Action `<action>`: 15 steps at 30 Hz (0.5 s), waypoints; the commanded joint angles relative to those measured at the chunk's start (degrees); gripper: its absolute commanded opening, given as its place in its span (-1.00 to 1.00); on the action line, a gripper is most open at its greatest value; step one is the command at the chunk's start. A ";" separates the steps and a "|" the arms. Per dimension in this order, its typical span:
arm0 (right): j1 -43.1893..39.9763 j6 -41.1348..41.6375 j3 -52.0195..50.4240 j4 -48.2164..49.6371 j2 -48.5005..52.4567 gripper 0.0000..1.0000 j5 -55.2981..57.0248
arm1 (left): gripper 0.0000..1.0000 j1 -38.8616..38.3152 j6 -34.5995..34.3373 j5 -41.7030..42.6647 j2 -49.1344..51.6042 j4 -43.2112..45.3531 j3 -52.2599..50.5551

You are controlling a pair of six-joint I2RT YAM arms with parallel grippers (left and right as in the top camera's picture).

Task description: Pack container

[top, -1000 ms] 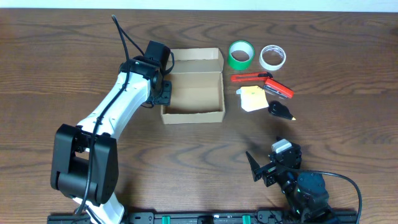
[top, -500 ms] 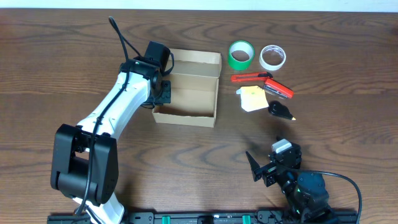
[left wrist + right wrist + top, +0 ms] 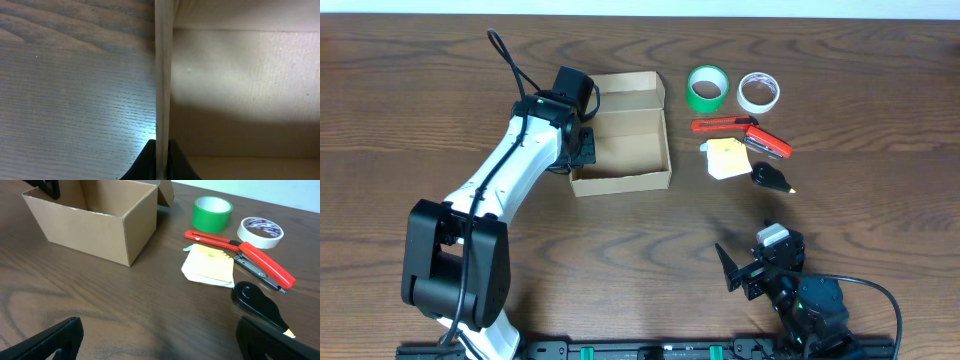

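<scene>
Container (image 3: 620,140) twists and shifts, left gripper (image 3: 161,160) clamped on its left wall; still empty, so packing waits. Right gripper (image 3: 160,342), well apart from it, gapes wide, holding nothing.

readable text: none in any view
white tape roll (image 3: 257,240): reddish print runs round its inner core, too small to read
container (image 3: 90,225): plain cardboard walls, unprinted
yellow note pad (image 3: 210,267): a faint green mark on top, not legible
</scene>
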 commanded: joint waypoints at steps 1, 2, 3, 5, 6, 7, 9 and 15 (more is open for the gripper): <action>0.74 0.81 -0.17 0.04 -0.37 0.98 0.33 | -0.83 0.35 1.86 -0.79 -0.02 0.72 0.04; 0.74 0.81 -0.17 0.04 -0.37 0.98 0.33 | -0.83 0.35 2.45 -0.85 -0.02 1.03 0.04; 0.74 0.81 -0.17 0.04 -0.37 0.99 0.33 | -0.83 0.35 2.78 -1.05 -0.02 1.25 0.04; 0.74 0.81 -0.17 0.04 -0.37 0.98 0.33 | -0.83 0.35 2.80 -1.22 -0.02 1.31 0.04; 0.74 0.81 -0.17 0.04 -0.37 0.98 0.33 | -0.83 0.35 2.82 -1.25 -0.02 1.31 0.04; 0.74 0.81 -0.17 0.04 -0.37 0.99 0.33 | -0.83 0.35 3.50 -1.22 -0.02 1.31 0.04; 0.74 0.81 -0.17 0.04 -0.37 0.98 0.33 | -0.83 0.35 4.52 -1.53 -0.02 1.29 0.04; 0.74 0.81 -0.17 0.04 -0.37 0.98 0.33 | -0.76 0.35 6.05 -1.70 -0.02 1.46 0.04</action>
